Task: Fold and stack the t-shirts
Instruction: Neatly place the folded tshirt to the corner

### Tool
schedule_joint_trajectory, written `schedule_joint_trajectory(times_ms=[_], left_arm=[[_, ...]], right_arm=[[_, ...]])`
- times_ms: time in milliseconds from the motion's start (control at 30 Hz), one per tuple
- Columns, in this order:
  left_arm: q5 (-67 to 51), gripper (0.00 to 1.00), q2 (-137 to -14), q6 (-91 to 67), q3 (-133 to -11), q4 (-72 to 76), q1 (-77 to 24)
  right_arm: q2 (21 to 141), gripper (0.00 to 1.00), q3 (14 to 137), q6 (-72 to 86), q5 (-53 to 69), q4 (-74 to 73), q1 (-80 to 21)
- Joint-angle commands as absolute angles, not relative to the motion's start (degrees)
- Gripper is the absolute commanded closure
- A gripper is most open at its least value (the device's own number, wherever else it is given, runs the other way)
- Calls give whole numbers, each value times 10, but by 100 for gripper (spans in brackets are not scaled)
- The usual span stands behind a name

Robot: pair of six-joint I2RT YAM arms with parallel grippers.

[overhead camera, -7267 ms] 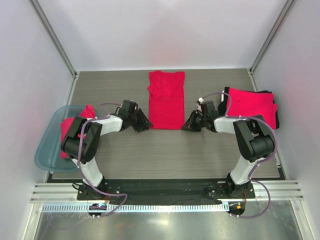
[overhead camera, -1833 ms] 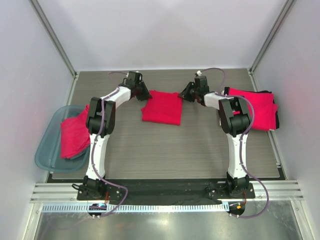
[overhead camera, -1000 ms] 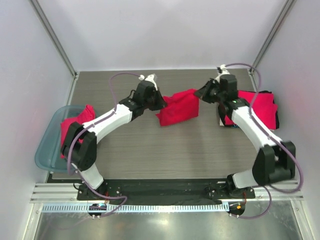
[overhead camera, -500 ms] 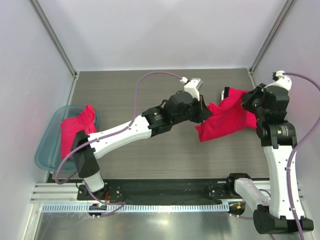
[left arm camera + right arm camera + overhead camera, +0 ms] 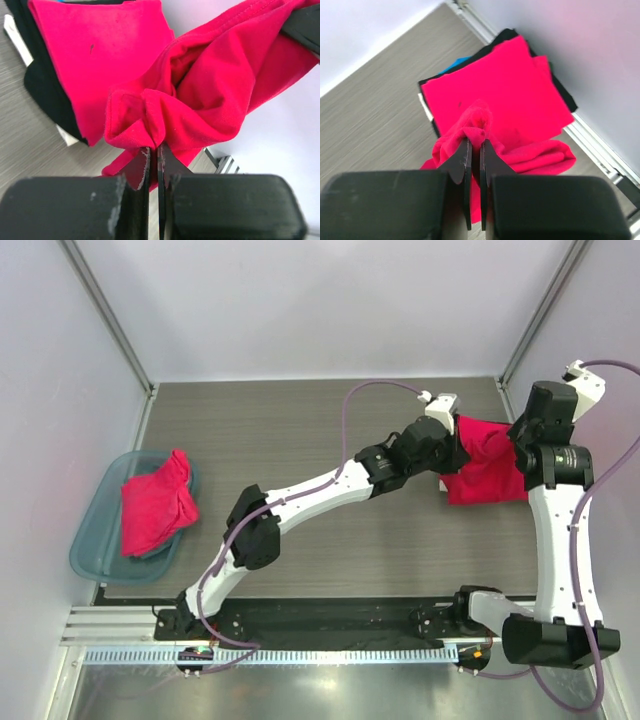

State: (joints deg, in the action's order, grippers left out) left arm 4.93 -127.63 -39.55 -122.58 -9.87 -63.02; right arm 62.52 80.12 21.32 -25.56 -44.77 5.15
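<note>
**Grippers.** The left gripper (image 5: pixel 154 150) was clenched on a bunched fold of a red t-shirt (image 5: pixel 215 85), with its jaws nearly together and cloth pinched between them. The right gripper (image 5: pixel 475 146) was likewise clamped on a gathered ridge of the same garment.

**Held garment.** It hung crumpled between the two grippers at about 3 o'clock on the table (image 5: pixel 300 430), as seen from the top camera. It was above the folded stack (image 5: pixel 505 85). Whether the hanging cloth touched the stack could not be determined.

**Stack.** It showed a flat red shirt uppermost, lying on a black layer (image 5: pixel 47 90) whose edges protruded around it. In the right wrist view, a sliver of blue showed at the stack's 11 o'clock corner.

**Remainder.** At 9 o'clock on the table a teal bin (image 5: pixel 95 540) held a second shirt (image 5: pixel 155 510). This one was red and crumpled, and lay well apart from both grippers.
</note>
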Motion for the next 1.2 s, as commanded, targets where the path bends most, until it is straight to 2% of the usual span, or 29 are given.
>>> schedule_joint_trajectory(times_ms=[0, 333, 567, 800, 1000, 1167], left_arm=[[54, 100, -1285, -384, -1291, -43, -635], [57, 100, -1331, -385, -1317, 35, -635], [12, 100, -1412, -458, -1375, 97, -610], [33, 100, -1433, -472, -1377, 131, -606], [60, 100, -1502, -468, -1449, 137, -587], [112, 99, -1575, -473, -1512, 200, -578]], right_arm=[[636, 99, 847, 210, -283, -430, 85], [679, 99, 850, 213, -221, -414, 183], [695, 99, 855, 213, -224, -411, 199], [730, 99, 857, 214, -218, -395, 221], [766, 99, 853, 228, -210, -364, 224], [818, 99, 854, 236, -255, -341, 224]])
